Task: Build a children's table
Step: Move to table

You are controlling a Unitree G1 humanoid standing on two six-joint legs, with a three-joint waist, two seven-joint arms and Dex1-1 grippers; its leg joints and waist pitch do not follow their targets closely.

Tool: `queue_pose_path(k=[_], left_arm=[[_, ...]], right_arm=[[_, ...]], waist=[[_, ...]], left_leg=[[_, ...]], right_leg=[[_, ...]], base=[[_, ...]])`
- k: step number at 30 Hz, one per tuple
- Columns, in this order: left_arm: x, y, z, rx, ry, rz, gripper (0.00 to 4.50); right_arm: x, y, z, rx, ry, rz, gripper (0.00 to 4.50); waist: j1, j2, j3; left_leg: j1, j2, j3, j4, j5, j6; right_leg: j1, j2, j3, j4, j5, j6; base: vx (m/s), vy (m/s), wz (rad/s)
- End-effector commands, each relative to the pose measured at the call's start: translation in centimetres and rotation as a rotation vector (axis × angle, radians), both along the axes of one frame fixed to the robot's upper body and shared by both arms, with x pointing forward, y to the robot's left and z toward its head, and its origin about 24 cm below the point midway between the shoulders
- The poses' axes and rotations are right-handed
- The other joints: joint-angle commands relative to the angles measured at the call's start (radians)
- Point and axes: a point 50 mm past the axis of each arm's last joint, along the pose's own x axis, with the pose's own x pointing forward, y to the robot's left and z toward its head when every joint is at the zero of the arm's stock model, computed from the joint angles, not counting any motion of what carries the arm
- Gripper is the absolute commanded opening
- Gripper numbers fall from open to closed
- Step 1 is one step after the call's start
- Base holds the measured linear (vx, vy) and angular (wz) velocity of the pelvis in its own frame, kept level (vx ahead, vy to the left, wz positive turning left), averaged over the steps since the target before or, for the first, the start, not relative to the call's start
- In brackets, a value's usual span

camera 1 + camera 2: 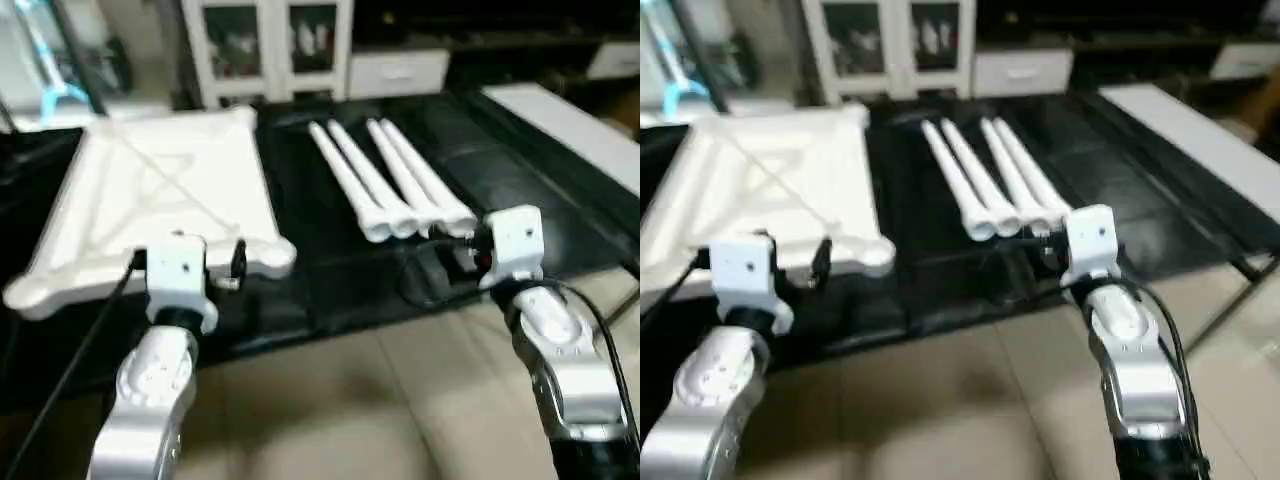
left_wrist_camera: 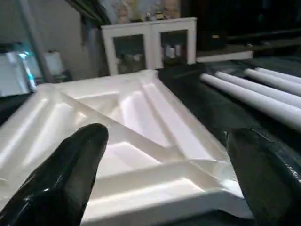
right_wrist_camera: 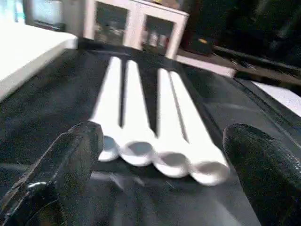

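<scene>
The children's table lies in parts on a black surface (image 1: pixel 330 270). Its white tabletop (image 1: pixel 150 190) rests upside down on the left, X-ribs facing up, with a round socket at its near corner (image 1: pixel 270 258). Several white tapered legs (image 1: pixel 385 180) lie side by side in the middle, their open ends toward me. My left gripper (image 1: pixel 187 260) hovers open over the tabletop's near edge; in the left wrist view its fingers (image 2: pixel 61 183) frame the ribbed underside (image 2: pixel 141 122). My right gripper (image 1: pixel 468 248) stands open just before the legs' near ends (image 3: pixel 155 160), holding nothing.
A white cabinet with glass doors (image 1: pixel 265 45) stands behind the black surface. A long white board (image 1: pixel 570 120) lies at the far right. Tan floor (image 1: pixel 380 400) spreads below my forearms. A black cable (image 1: pixel 80 350) runs along my left arm.
</scene>
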Motion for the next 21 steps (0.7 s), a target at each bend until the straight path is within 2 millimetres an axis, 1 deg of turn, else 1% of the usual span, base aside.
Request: queue_pose_path(k=[1, 2, 3, 4, 5, 6, 7, 8, 9, 10, 11, 12, 13, 14, 15, 16, 17, 18, 19, 20, 21], left_arm=[[0.12, 0.07, 0.27, 0.006, -0.005, 0.001, 4.48], [0.13, 0.03, 0.27, 0.006, -0.004, -0.002, 4.48], [0.14, -0.02, 0.26, 0.006, -0.004, -0.004, 4.48], [0.17, -0.08, 0.24, 0.007, -0.003, -0.008, 4.48], [0.18, -0.1, 0.24, 0.007, -0.003, -0.009, 4.48], [0.2, -0.16, 0.24, 0.007, -0.002, -0.012, 4.48], [0.21, -0.21, 0.24, 0.008, -0.002, -0.015, 4.48], [0.22, -0.21, 0.24, 0.008, -0.002, -0.015, 4.48], [0.24, -0.22, 0.24, 0.009, -0.001, -0.017, 4.48], [0.25, -0.21, 0.26, 0.01, -0.001, -0.019, 4.48], [0.25, -0.21, 0.26, 0.01, -0.001, -0.019, 4.48], [0.26, -0.18, 0.27, 0.012, -0.001, -0.021, 4.48], [0.25, -0.17, 0.28, 0.013, -0.001, -0.022, 4.48], [0.25, -0.17, 0.28, 0.013, -0.001, -0.022, 4.48], [0.21, -0.17, 0.27, 0.013, 0.0, -0.024, 4.48], [0.18, -0.17, 0.26, 0.014, 0.001, -0.025, 4.48], [0.18, -0.17, 0.26, 0.014, 0.001, -0.025, 4.48], [0.18, -0.17, 0.26, 0.014, 0.001, -0.025, 4.48], [0.15, -0.19, 0.24, 0.014, 0.002, -0.026, 4.48], [0.12, -0.22, 0.23, 0.015, 0.003, -0.028, 4.48], [0.08, -0.26, 0.21, 0.015, 0.003, -0.032, 4.48]], right_arm=[[0.21, 0.07, 0.63, -0.003, -0.024, 0.003, 4.5], [0.22, -0.02, 0.64, 0.001, -0.025, -0.003, 4.5], [0.24, -0.09, 0.66, 0.005, -0.025, -0.007, 4.5], [0.26, -0.17, 0.68, 0.008, -0.024, -0.011, 4.5], [0.26, -0.18, 0.68, 0.009, -0.024, -0.011, 4.5], [0.26, -0.21, 0.69, 0.01, -0.024, -0.011, 4.5], [0.27, -0.22, 0.7, 0.011, -0.024, -0.01, 4.5], [0.27, -0.22, 0.7, 0.011, -0.024, -0.01, 4.5], [0.27, -0.22, 0.7, 0.012, -0.024, -0.009, 4.5], [0.28, -0.21, 0.71, 0.012, -0.023, -0.007, 4.5], [0.28, -0.21, 0.71, 0.012, -0.023, -0.007, 4.5], [0.28, -0.17, 0.7, 0.012, -0.023, -0.006, 4.5], [0.25, -0.08, 0.69, 0.009, -0.023, 0.002, 4.5], [0.25, -0.08, 0.69, 0.009, -0.023, 0.002, 4.5], [0.2, -0.01, 0.65, 0.0, -0.021, 0.009, 4.5], [0.14, 0.11, 0.65, -0.014, -0.023, 0.024, 4.5], [0.14, 0.11, 0.65, -0.014, -0.023, 0.025, 4.5], [0.14, 0.11, 0.65, -0.014, -0.023, 0.025, 4.5], [0.09, 0.17, 0.64, -0.024, -0.025, 0.033, 4.5], [0.06, 0.18, 0.6, -0.032, -0.024, 0.035, 4.5], [0.04, 0.13, 0.54, -0.03, -0.021, 0.027, 4.5]], waist=[[-0.053, 0.017, -0.049], [-0.053, 0.017, -0.049], [-0.065, 0.015, -0.054], [-0.067, -0.001, -0.054], [-0.066, -0.016, -0.047], [-0.061, -0.022, -0.045], [-0.031, -0.088, -0.053], [-0.017, -0.095, -0.064], [-0.003, -0.086, -0.067], [0.001, -0.076, -0.052], [0.0, -0.07, -0.047], [0.001, -0.061, -0.04], [-0.01, -0.005, -0.031], [-0.028, 0.006, -0.007], [-0.051, 0.016, -0.019], [-0.066, 0.032, -0.051], [-0.067, 0.031, -0.052], [-0.071, 0.021, -0.048], [-0.058, 0.001, -0.036], [-0.063, 0.005, -0.031], [-0.002, -0.039, -0.03]], left_leg=[[0.134, 0.139, -0.117, -0.161, -0.407, 0.128], [0.134, 0.139, -0.117, -0.161, -0.407, 0.128], [0.161, 0.143, -0.142, -0.14, -0.176, 0.334], [0.154, 0.14, -0.133, -0.13, 0.001, 0.446], [0.133, 0.13, -0.113, -0.136, 0.028, 0.463], [0.114, 0.1, -0.088, -0.137, 0.017, 0.451], [0.011, -0.041, 0.016, -0.049, -0.161, 0.308], [-0.033, -0.067, 0.023, 0.031, -0.151, 0.273], [-0.077, -0.04, -0.003, 0.081, -0.067, 0.181], [-0.093, -0.025, -0.015, 0.078, -0.005, 0.11], [-0.092, -0.015, -0.015, 0.069, 0.014, 0.087], [-0.078, -0.008, -0.013, 0.047, 0.027, 0.074], [-0.014, 0.03, -0.001, -0.076, -0.007, 0.065], [0.001, 0.054, -0.026, -0.117, -0.2, 0.055], [0.033, 0.084, -0.057, -0.135, -0.375, 0.045], [0.124, 0.137, -0.13, -0.163, -0.478, 0.078], [0.136, 0.14, -0.14, -0.157, -0.407, 0.14], [0.134, 0.139, -0.133, -0.146, -0.255, 0.267], [0.083, 0.086, -0.185, -0.157, -0.206, 0.405], [0.061, 0.033, -0.162, -0.147, -0.18, 0.436], [-0.074, -0.05, -0.058, -0.002, -0.149, 0.306]], right_leg=[[-0.075, -0.024, 0.007, 0.023, -0.142, -0.138], [-0.075, -0.024, 0.007, 0.023, -0.142, -0.138], [-0.129, -0.036, 0.008, 0.075, -0.031, -0.002], [-0.157, -0.052, 0.018, 0.09, 0.002, 0.054], [-0.152, -0.059, 0.028, 0.079, 0.022, 0.057], [-0.138, -0.064, 0.033, 0.048, 0.051, 0.039], [-0.016, -0.125, 0.125, -0.105, -0.044, -0.061], [0.055, -0.184, 0.186, -0.124, -0.125, -0.116], [0.089, -0.216, 0.201, -0.127, -0.174, -0.215], [0.076, -0.195, 0.168, -0.12, -0.139, -0.285], [0.069, -0.186, 0.15, -0.123, -0.143, -0.318], [0.052, -0.168, 0.126, -0.132, -0.182, -0.338], [0.021, -0.081, 0.034, -0.133, -0.314, -0.27], [-0.013, -0.035, 0.009, -0.103, -0.355, -0.218], [-0.03, -0.014, 0.0, -0.066, -0.324, -0.184], [-0.082, -0.02, 0.005, 0.038, -0.094, -0.097], [-0.102, -0.024, 0.006, 0.054, -0.055, -0.06], [-0.122, -0.038, 0.008, 0.071, -0.016, 0.001], [-0.095, -0.032, 0.0, 0.077, -0.021, 0.032], [-0.074, -0.04, 0.007, 0.017, -0.017, 0.037], [0.06, -0.245, 0.102, -0.157, -0.112, 0.062]], base=[[0.091, 0.055, 0.02], [0.17, 0.082, 0.07], [0.16, 0.04, 0.03], [0.221, 0.036, -0.01], [0.142, 0.009, -0.06], [0.105, -0.022, -0.06], [0.102, -0.044, 0.02], [0.102, -0.044, 0.02], [0.127, -0.041, 0.0], [0.119, -0.012, -0.09], [0.119, -0.012, -0.09], [0.091, 0.021, -0.08], [0.084, 0.076, -0.02], [0.084, 0.076, -0.02], [0.096, 0.113, 0.01], [0.111, 0.082, 0.05], [0.111, 0.082, 0.05], [0.115, 0.042, 0.04], [0.086, 0.011, 0.13], [0.086, 0.011, 0.13], [0.039, -0.015, 0.47]])
